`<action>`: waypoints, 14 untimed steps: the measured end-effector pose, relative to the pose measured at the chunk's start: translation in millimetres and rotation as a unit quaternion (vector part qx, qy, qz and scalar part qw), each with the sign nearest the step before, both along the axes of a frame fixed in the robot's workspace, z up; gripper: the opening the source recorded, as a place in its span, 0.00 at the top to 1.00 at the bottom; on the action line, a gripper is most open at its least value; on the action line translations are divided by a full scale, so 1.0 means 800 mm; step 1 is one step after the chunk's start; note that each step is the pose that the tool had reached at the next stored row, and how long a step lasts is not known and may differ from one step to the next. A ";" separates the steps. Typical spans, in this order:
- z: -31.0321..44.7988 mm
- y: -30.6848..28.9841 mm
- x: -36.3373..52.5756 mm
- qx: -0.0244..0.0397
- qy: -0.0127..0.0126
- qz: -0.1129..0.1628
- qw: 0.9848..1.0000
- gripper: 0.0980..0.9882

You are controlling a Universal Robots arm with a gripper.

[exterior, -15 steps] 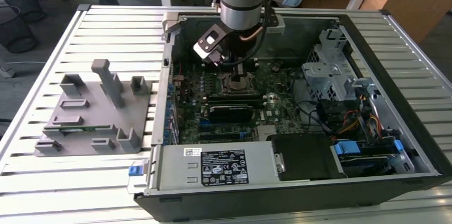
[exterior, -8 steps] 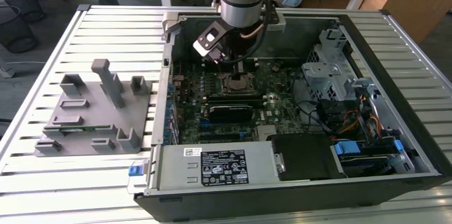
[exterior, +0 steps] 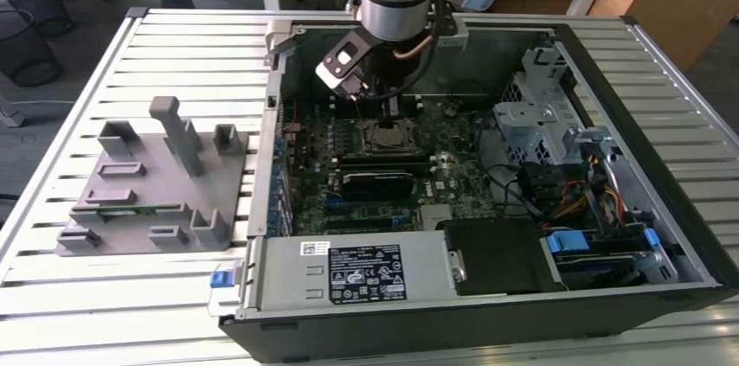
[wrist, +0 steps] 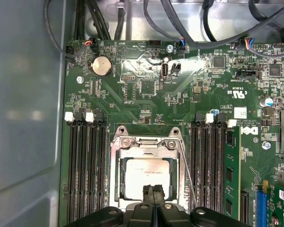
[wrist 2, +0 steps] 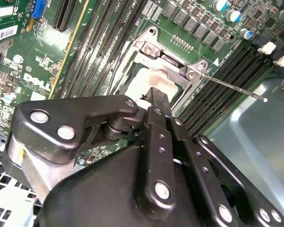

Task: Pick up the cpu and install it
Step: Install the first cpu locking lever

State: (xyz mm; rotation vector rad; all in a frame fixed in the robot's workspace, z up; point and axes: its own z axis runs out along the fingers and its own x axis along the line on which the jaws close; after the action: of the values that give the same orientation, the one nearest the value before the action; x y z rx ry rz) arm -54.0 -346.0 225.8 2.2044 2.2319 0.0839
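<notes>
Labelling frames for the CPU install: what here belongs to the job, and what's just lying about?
Job: cpu, socket frame, socket lever, gripper.
Lying about: memory stick, coin cell, grey fixture, power supply.

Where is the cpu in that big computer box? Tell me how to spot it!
Look inside the open computer case at the green motherboard. Between the rows of long black slots sits a metal socket frame, and the cpu lies in it. It is the only flat, silvery-grey square there.
</notes>
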 end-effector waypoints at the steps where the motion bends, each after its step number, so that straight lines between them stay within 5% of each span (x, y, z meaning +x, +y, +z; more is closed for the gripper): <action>1: 0.0005 -0.0001 0.000 0.000 0.000 0.000 1.000 0.99; 14: 0.0039 -0.0001 0.000 0.000 0.000 0.000 1.000 0.99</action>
State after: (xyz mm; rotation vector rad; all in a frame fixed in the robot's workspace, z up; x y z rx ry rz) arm -54.1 -346.1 228.9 2.2043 2.2318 0.0834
